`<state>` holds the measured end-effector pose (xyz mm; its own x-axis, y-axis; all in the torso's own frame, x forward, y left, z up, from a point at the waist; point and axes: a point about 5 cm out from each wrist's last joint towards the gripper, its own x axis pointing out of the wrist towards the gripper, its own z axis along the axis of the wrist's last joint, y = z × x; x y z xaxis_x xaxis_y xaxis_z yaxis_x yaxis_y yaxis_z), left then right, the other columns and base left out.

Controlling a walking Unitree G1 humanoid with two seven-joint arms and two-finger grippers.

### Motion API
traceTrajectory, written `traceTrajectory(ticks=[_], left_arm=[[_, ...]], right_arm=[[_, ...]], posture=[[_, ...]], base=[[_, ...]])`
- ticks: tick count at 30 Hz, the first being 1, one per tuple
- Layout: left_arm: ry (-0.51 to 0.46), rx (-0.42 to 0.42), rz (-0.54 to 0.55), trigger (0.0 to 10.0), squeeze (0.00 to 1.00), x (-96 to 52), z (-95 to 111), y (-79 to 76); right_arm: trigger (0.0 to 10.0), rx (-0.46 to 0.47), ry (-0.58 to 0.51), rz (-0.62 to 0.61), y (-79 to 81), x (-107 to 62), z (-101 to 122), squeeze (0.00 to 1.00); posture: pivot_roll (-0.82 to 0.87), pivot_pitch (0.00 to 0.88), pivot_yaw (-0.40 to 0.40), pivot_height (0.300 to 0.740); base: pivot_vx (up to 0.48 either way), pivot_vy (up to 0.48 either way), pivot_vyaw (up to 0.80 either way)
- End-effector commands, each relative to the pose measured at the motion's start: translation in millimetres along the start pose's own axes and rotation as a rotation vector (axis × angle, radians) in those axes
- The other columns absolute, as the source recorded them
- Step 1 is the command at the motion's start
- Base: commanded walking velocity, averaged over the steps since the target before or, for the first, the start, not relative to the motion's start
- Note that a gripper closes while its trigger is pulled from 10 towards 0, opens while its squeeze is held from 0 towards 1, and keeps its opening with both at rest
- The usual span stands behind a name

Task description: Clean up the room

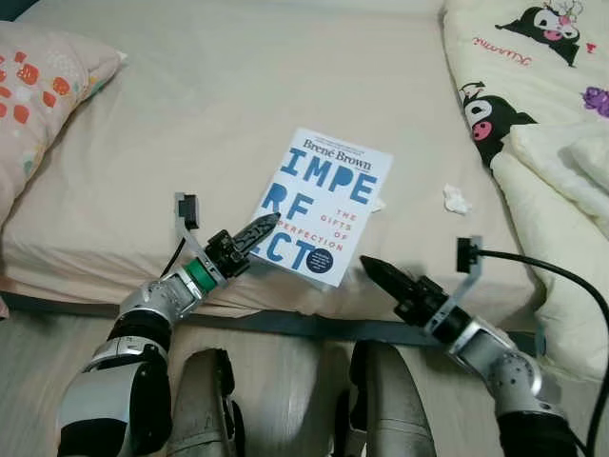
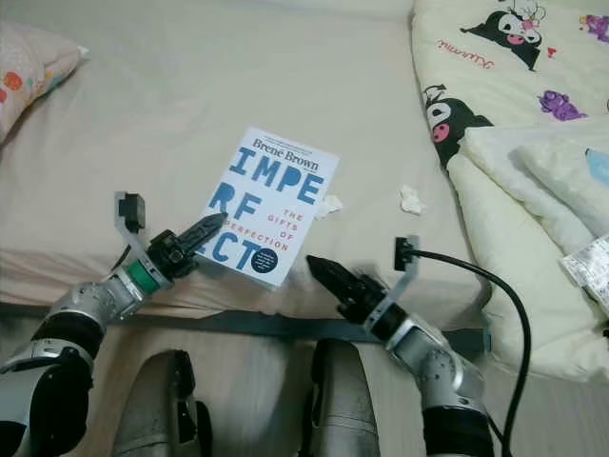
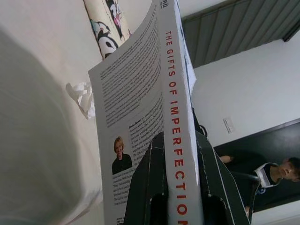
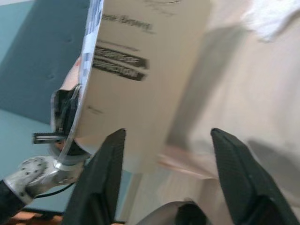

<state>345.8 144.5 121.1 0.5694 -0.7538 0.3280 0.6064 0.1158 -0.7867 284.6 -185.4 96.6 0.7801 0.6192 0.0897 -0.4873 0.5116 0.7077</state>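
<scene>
A white book [image 1: 324, 200] with big blue letters, "The Gifts of Imperfection", is over the beige bed [image 1: 190, 124] near its front edge. My left gripper [image 1: 266, 226] is shut on the book's near left edge. The left wrist view shows a black finger on either side of the spine, and the book [image 3: 140, 93] raised so its back cover is seen. My right gripper [image 1: 369, 265] is open, just off the book's near right corner and not touching it. In the right wrist view the book [image 4: 145, 56] stands beyond the spread fingers [image 4: 108, 154].
A pink patterned pillow [image 1: 38, 95] lies at the left and a cartoon quilt [image 1: 542, 86] is bunched at the right. A crumpled tissue [image 1: 457, 198] and a smaller scrap [image 1: 379, 203] lie right of the book. A black cable [image 1: 561, 276] trails from my right wrist. A person [image 3: 276, 173] is in the left wrist view.
</scene>
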Motion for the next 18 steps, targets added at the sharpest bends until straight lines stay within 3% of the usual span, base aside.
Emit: traceTrajectory(ticks=[1,8,9,10,11,12,13,14,18], left_arm=[[-0.048,-0.016,-0.029,0.0,0.00,-4.6,2,-1.0],[-0.159,0.056,-0.006,0.0,0.00,-7.0,14,-2.9],[-0.216,0.134,0.049,0.0,0.00,-7.1,19,-3.1],[-0.274,0.236,0.149,0.0,0.00,-6.7,24,-2.7],[-0.274,0.236,0.149,0.0,0.00,-6.7,24,-2.7],[-0.341,0.335,0.252,0.0,0.00,-7.5,29,-3.5],[-0.397,0.420,0.363,8.5,0.00,-9.4,33,-4.3],[-0.449,0.467,0.440,10.0,0.00,-11.6,35,-5.6],[-0.498,0.485,0.502,10.0,0.00,-14.9,37,-6.2]], right_arm=[[10.0,0.019,-0.006,-0.035,-4.0,-8.4,-6,1.00],[10.0,-0.095,-0.069,-0.125,-4.5,-8.4,-2,1.00],[10.0,-0.160,-0.104,-0.181,-5.5,-5.7,2,0.00],[10.0,-0.241,-0.123,-0.227,-5.2,-1.8,4,0.00],[10.0,-0.241,-0.123,-0.227,-5.2,-1.8,4,0.00],[10.0,-0.304,-0.143,-0.266,-4.5,2.6,5,0.00],[10.0,-0.361,-0.142,-0.281,-2.4,7.3,5,0.00],[10.0,-0.420,-0.133,-0.287,0.4,12.1,3,0.00],[10.0,-0.456,-0.122,-0.280,3.4,16.5,1,0.00]], posture=[[-0.03,0.166,0.007,0.595],[-0.03,0.159,0.018,0.595],[-0.03,0.157,0.023,0.595],[-0.03,0.158,0.025,0.595],[-0.03,0.158,0.025,0.595],[-0.02,0.157,0.025,0.595],[-0.02,0.155,0.021,0.595],[-0.02,0.153,0.019,0.595],[-0.02,0.150,0.012,0.595]], base=[[0.000,0.000,0.00],[0.000,0.000,0.00],[0.000,0.000,0.00],[0.000,0.000,0.00],[0.000,0.000,0.00],[0.000,0.000,0.00],[0.000,0.000,0.00],[0.000,0.000,0.00],[0.000,0.000,0.00]])
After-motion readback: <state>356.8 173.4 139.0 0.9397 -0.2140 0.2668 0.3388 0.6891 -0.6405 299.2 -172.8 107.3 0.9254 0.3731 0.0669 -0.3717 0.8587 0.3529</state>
